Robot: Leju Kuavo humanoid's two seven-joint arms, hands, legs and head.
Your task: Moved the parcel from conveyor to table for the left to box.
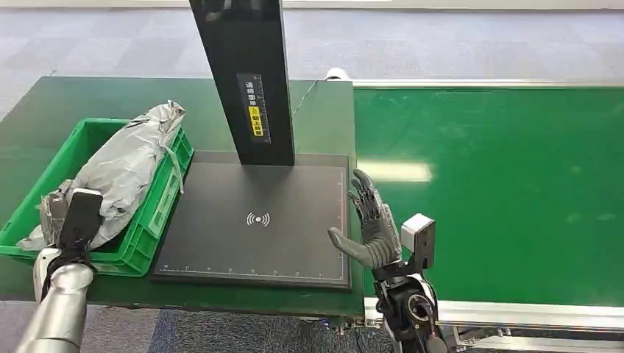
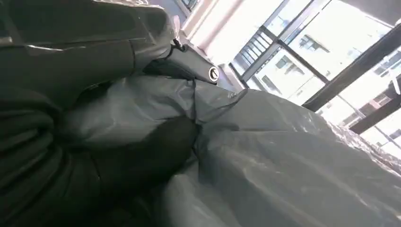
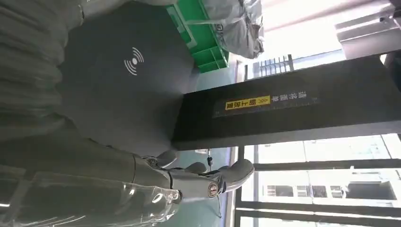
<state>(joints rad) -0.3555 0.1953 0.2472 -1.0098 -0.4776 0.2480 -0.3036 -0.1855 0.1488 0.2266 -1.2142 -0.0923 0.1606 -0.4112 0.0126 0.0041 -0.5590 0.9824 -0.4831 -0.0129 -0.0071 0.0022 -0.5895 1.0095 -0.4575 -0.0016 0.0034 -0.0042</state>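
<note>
At 7 o'clock the left hand [image 1: 77, 220] grips the grey parcel [image 1: 129, 165], which lies in the green box [image 1: 158, 209] on the bench [image 1: 324, 110]. At 5 o'clock the right hand [image 1: 371, 224] hovers, fingers [image 1: 364, 193] wide, beside the pad [image 1: 257, 220].

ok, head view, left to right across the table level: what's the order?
Green plastic crate holding the grey plastic-wrapped parcel with the left hand on it → black flat scanner pad → right hand, open → green conveyor belt.
</note>
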